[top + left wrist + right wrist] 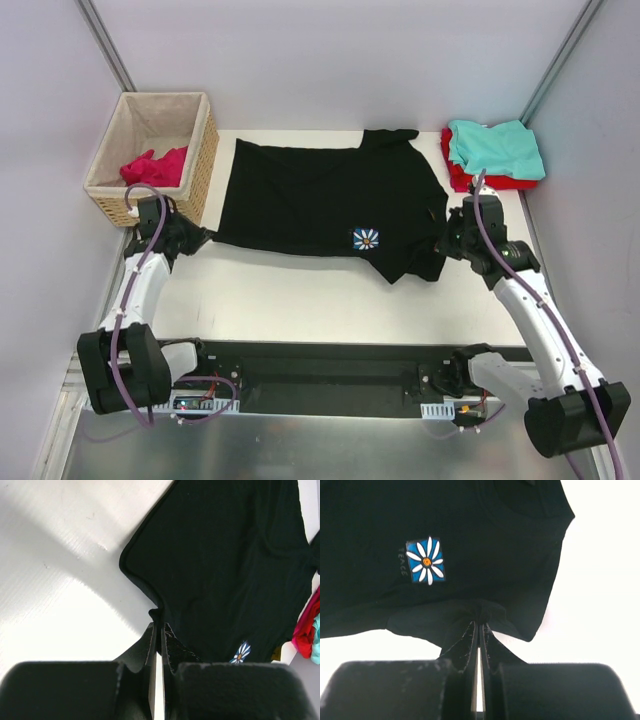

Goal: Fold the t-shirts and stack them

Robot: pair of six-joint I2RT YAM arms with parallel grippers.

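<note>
Spreading over the middle of the white table [300, 300], the black t-shirt [310, 195] is easily the biggest thing in front of me, lying mostly flat and stretched between the two arms. Off at the far left corner sits the wicker basket [203, 165] with its beige lining, just beside the shirt's left edge, and a pink tee [158, 165] lies crumpled inside it. At the far right corner a teal tee [497, 148] lies loosely folded on top of a red tee [468, 180], the pair close to the black shirt's right side. The left gripper [157, 627] has its fingers pressed together on the shirt's near left corner, with a fold of black cloth pinched at the tips. The right gripper [479, 626] is clamped the same way on the near right edge, where the fabric bunches up between its fingers. A small blue square daisy print [425, 560] shows on the cloth near that pinch.
</note>
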